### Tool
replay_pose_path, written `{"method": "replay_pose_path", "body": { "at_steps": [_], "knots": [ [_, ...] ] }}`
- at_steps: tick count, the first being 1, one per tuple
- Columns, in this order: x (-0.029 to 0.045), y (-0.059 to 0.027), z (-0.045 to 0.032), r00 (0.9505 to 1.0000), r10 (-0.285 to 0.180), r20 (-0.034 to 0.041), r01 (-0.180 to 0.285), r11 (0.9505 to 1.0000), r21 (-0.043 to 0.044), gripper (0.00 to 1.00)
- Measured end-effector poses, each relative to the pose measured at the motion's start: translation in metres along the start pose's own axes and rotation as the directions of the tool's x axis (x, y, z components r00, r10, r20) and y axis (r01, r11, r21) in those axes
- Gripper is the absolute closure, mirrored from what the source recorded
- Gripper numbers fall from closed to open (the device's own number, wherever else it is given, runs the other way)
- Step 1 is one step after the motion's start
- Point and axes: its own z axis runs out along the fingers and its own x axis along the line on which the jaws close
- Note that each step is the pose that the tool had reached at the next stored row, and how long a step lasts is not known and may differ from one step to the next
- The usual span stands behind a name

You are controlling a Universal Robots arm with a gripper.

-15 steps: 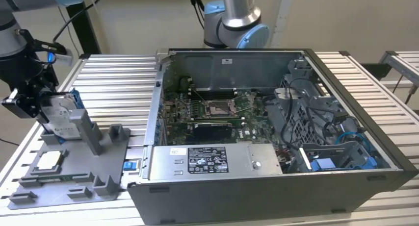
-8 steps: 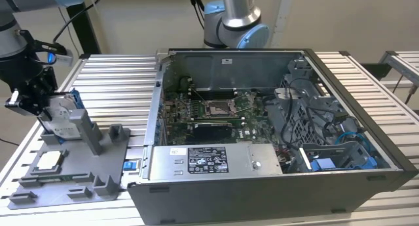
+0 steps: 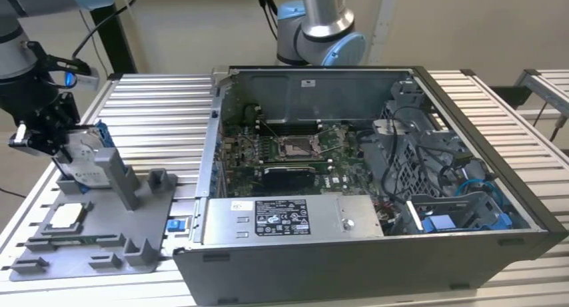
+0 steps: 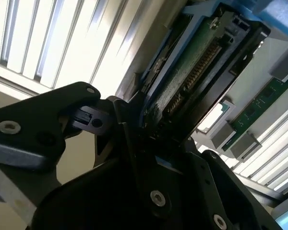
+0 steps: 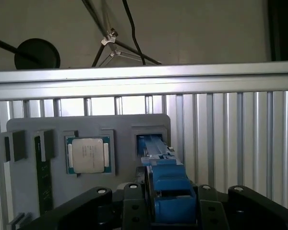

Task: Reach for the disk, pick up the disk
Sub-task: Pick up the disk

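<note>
Black claw [image 3: 64, 154] was pinched shut on the flat silver metal disk with blue plastic rails [image 3: 87, 147]. The disk stood on edge over the grey plastic holder tray [image 3: 98, 244], probably so its faces were easy to grab.

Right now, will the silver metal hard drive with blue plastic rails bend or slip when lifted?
Probably stiff: the silver metal hard drive looks a rigid slab. It may slip, since the gripper clamps smooth plastic rails. Its exposed circuit board seems fragile.
</note>
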Motion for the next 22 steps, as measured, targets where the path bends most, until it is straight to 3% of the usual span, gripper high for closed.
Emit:
{"method": "replay_pose_path", "body": {
  "at_steps": [22],
  "knots": [
    [0.0000,-0.0001,0.0028,1.0000,0.000,-0.0004,0.000,1.0000,-0.0007,1.00]
  ]
}}
